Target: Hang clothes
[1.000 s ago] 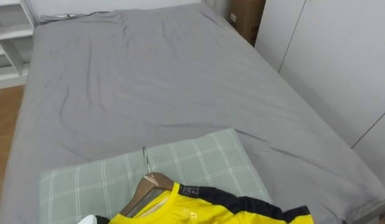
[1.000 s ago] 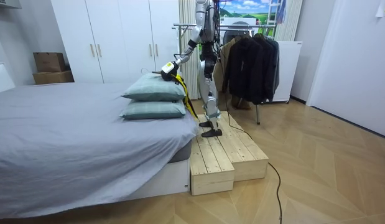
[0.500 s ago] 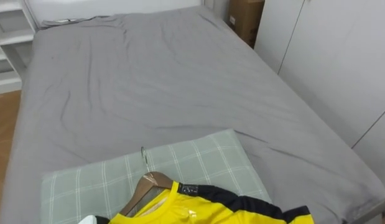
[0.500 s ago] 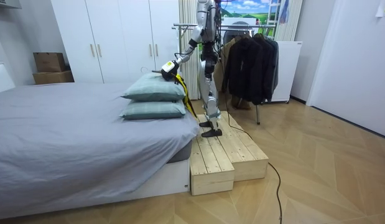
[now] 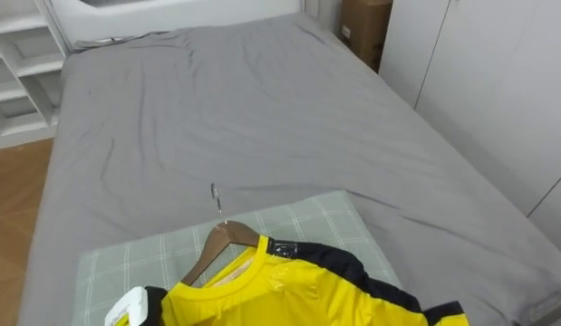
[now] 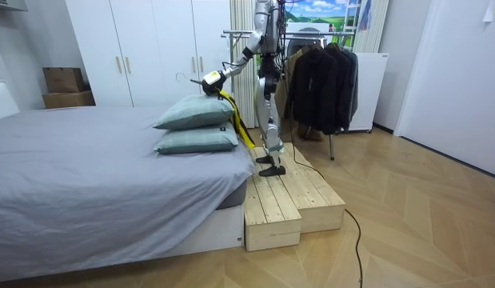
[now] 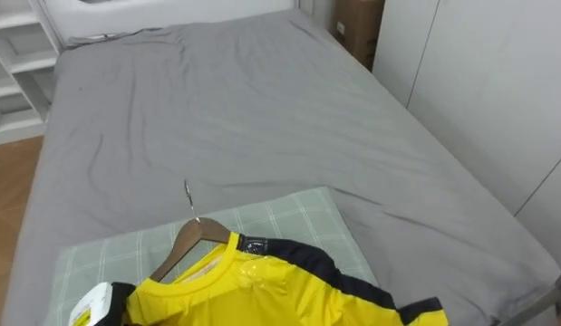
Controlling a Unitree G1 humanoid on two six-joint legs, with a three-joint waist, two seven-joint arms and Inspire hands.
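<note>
Two pillows (image 6: 197, 126) are stacked at the foot of the grey bed (image 5: 262, 109). At the near left of the checked top pillow (image 5: 303, 226) the left hand (image 5: 126, 306) shows as a white patch against yellow cloth, with its fingers closed. Over that pillow's middle is the wooden hanger (image 5: 218, 243) (metal hook pointing up the bed), and to the right is the yellow shirt (image 5: 289, 294) it carries, which in the room view hangs from that hand above the pillow.
</note>
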